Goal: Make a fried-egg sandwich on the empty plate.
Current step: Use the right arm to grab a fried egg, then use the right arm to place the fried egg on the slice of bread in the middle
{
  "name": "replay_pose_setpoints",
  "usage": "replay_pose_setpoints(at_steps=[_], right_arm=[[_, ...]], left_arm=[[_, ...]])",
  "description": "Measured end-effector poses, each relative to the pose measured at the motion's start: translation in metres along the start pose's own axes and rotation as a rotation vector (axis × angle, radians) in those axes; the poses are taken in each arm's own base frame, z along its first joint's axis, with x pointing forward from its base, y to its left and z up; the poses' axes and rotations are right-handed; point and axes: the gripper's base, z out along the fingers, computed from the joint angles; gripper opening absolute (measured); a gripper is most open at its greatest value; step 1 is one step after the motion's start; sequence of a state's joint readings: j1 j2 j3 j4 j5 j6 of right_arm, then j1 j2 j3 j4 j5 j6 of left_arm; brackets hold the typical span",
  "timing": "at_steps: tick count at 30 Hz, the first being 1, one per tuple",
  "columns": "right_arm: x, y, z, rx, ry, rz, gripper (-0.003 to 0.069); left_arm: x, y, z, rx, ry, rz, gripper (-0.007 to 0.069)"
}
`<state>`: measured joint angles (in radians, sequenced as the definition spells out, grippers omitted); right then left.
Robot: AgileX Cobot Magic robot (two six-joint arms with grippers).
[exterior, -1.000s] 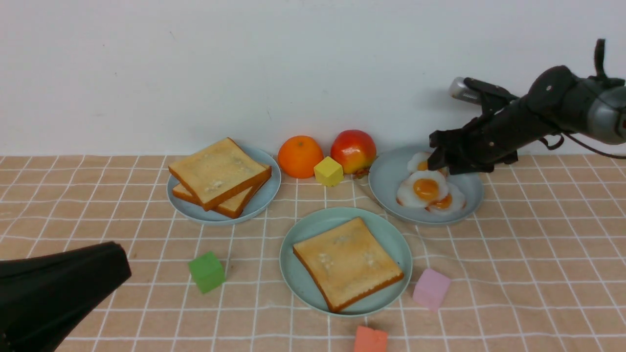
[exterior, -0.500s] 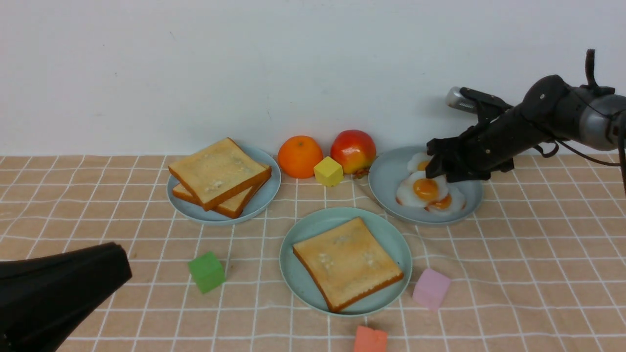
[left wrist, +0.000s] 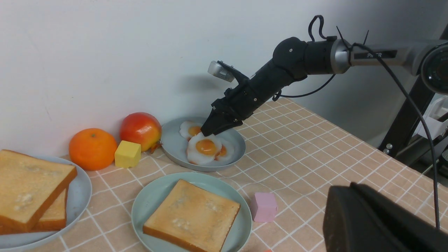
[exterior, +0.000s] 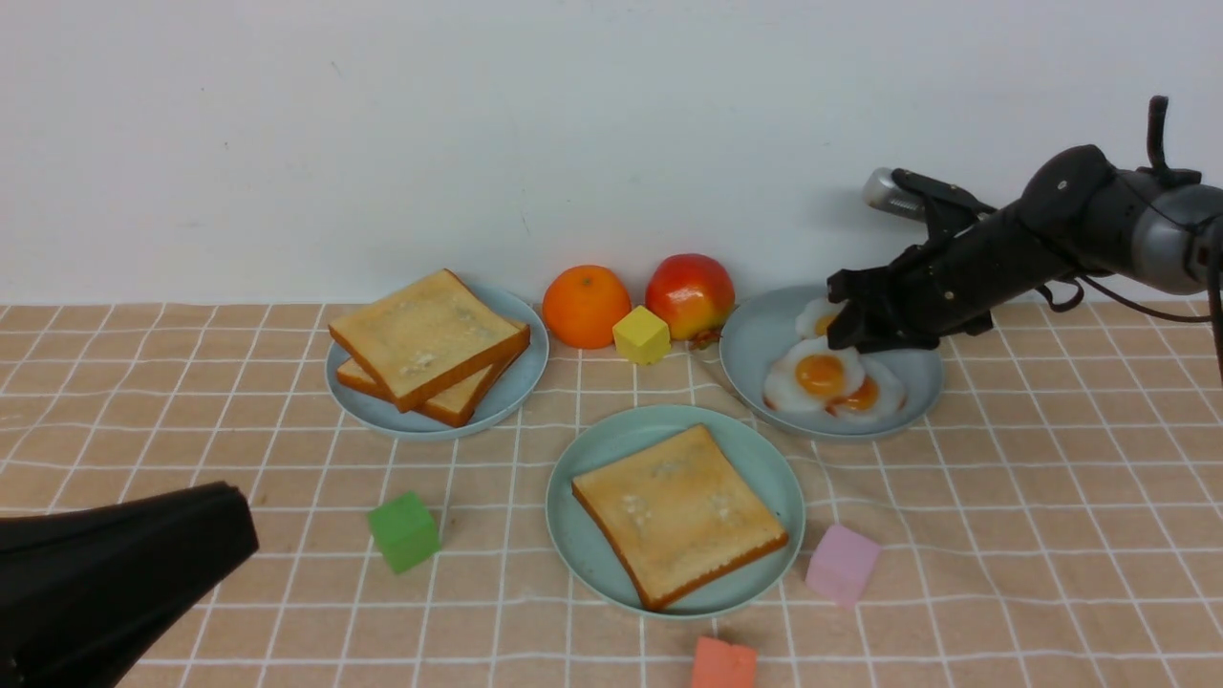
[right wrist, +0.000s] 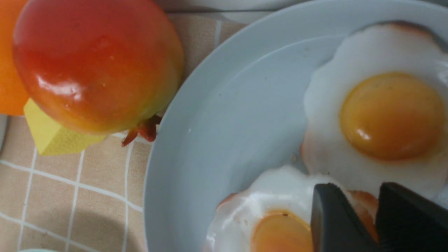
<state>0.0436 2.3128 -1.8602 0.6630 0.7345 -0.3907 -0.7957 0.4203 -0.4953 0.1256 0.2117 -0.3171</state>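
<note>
The pale mint-green plate stands at centre front with one toast slice lying on it. Two more toast slices are stacked on a grey-blue plate at the back left. Several fried eggs overlap on another grey-blue plate at the back right. My right gripper reaches down onto that plate. In the right wrist view its fingers are closing around the browned rim of the top egg. My left gripper hovers shut and empty at the front left.
An orange, a red apple and a yellow cube sit against the back wall between the two grey-blue plates. A green cube, a pink cube and an orange-red cube lie around the mint plate.
My right gripper came down onto the egg plate and its jaws narrowed on the top egg's rim. That egg slid slightly left. The left arm stayed put.
</note>
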Motion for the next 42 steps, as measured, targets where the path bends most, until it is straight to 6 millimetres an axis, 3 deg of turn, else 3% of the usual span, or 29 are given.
replay_pose_setpoints(at_steps=[6, 13, 18, 25, 31, 37, 39, 42], right_arm=[[0.001, 0.001, 0.000, -0.007, 0.016, 0.001, 0.0117], [0.002, 0.004, -0.005, -0.022, 0.042, -0.005, 0.0109], [-0.004, 0.015, -0.026, -0.028, 0.036, -0.041, 0.0083], [-0.019, 0.039, -0.076, -0.024, -0.020, -0.119, 0.0083], [-0.019, 0.057, -0.110, -0.053, -0.006, -0.162, 0.0077], [0.015, 0.092, -0.145, -0.230, -0.005, -0.149, 0.0077], [0.035, 0.104, -0.147, -0.287, 0.014, -0.146, 0.0077], [0.068, 0.118, -0.129, -0.340, 0.077, -0.135, 0.0077]], left_arm=[[0.000, 0.000, 0.000, 0.000, 0.000, 0.000, -0.0013], [0.000, 0.000, 0.000, 0.000, 0.000, 0.000, -0.0013], [0.000, 0.000, 0.000, 0.000, 0.000, 0.000, -0.0013], [0.000, 0.000, 0.000, 0.000, 0.000, 0.000, -0.0013], [0.000, 0.000, 0.000, -0.002, -0.001, 0.012, -0.0013], [0.005, 0.004, 0.000, -0.042, 0.055, 0.090, -0.0013], [0.006, 0.006, 0.000, -0.058, 0.071, 0.125, -0.0013], [0.007, 0.008, -0.001, -0.077, 0.081, 0.179, -0.0012]])
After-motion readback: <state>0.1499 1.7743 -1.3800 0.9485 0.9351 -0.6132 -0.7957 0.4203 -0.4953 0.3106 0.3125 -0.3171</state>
